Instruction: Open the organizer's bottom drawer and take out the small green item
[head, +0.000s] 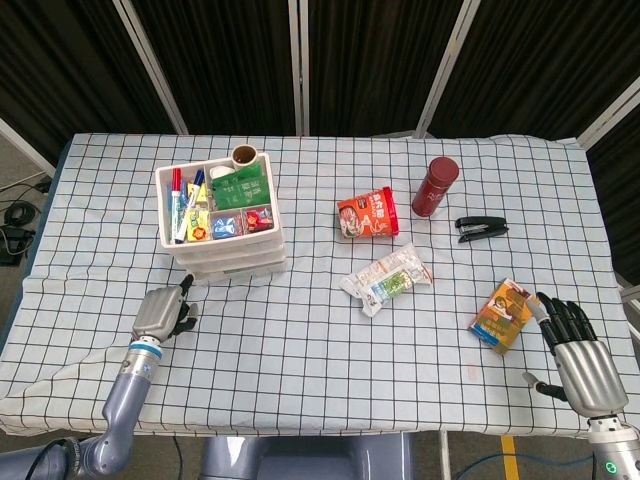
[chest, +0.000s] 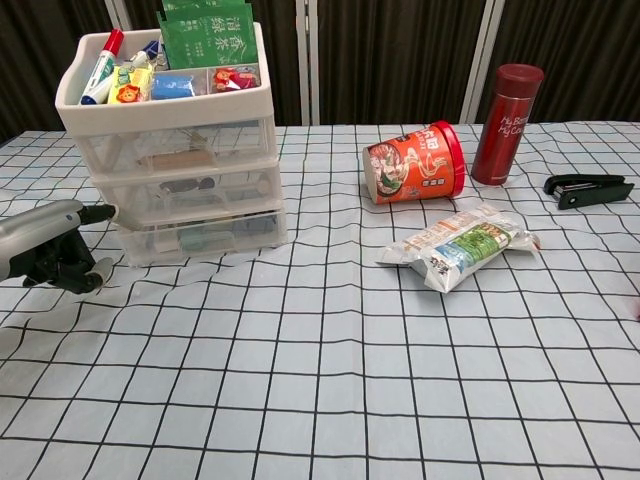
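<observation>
The tablecloth (chest: 330, 380) is soft woven cloth, matt, checked with thin dark lines and lying in faint wrinkles. The organizer (chest: 175, 150) is off-white plastic with a dull sheen, its drawers (chest: 195, 232) cloudy and half see-through. The flask (chest: 508, 110) is dark red metal with a smooth satin coat. The noodle cup (chest: 415, 162) wears glossy printed paper under a red plastic lid. The snack bag (chest: 458, 245) is crinkled, shiny film. The stapler (chest: 588, 188) is black and slightly glossy. The left hand (head: 163, 313) and right hand (head: 578, 350) show brushed grey metal shells with black plastic fingers (head: 560, 316).
</observation>
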